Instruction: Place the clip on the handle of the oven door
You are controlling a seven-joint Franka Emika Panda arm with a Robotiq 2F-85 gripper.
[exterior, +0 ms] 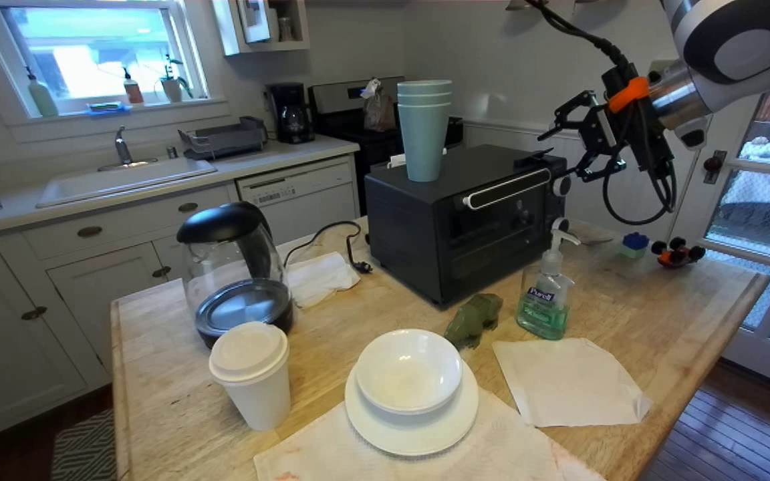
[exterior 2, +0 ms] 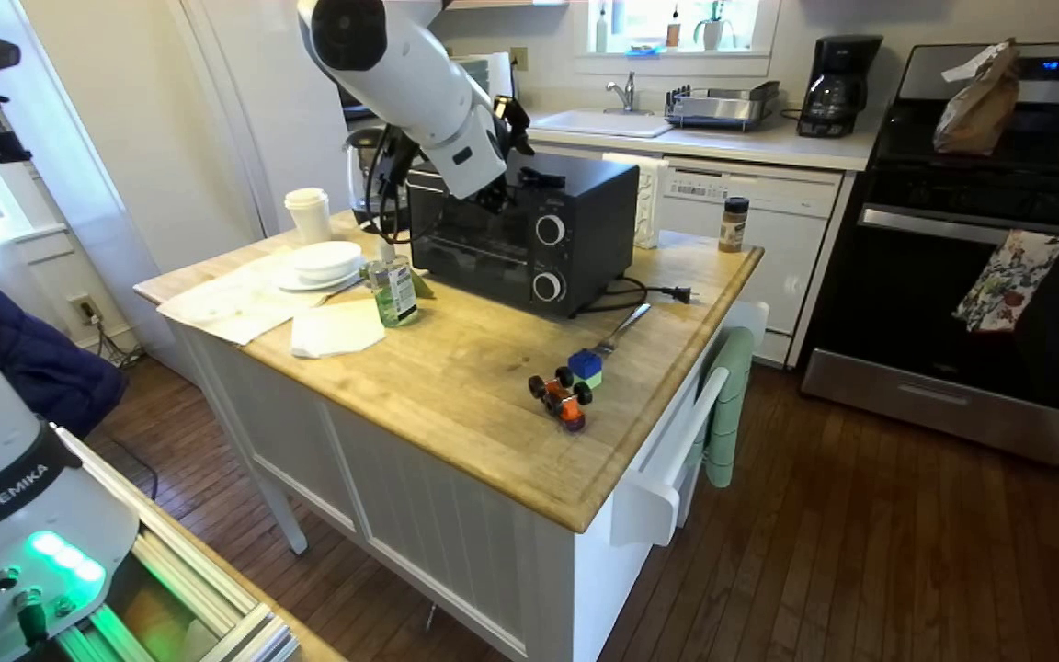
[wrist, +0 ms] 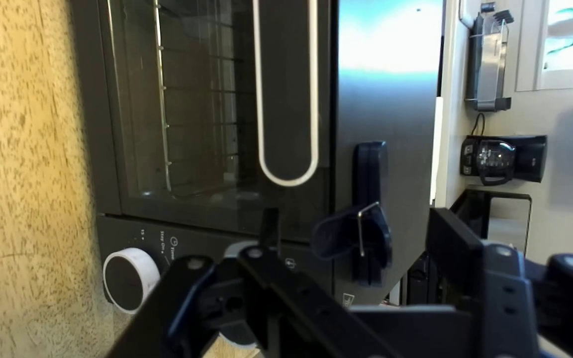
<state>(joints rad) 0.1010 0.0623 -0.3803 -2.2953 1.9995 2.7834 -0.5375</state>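
Dark clip [wrist: 370, 214] lies atop toaster oven [exterior: 458, 220] near front edge, handle [wrist: 314, 94] at clip's eleven o'clock in wrist view. Pincer [wrist: 355, 224] wide, holding nothing; off-centre squeeze could tip clip over edge onto surface [exterior 2: 483, 386].

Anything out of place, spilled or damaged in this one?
Yes. In both exterior views the small toy car appears overturned on the tabletop: its wheels point up, with the orange body beneath. Also, in an exterior view, a black plug lies loose there, in no outlet. I see no spill or damage.
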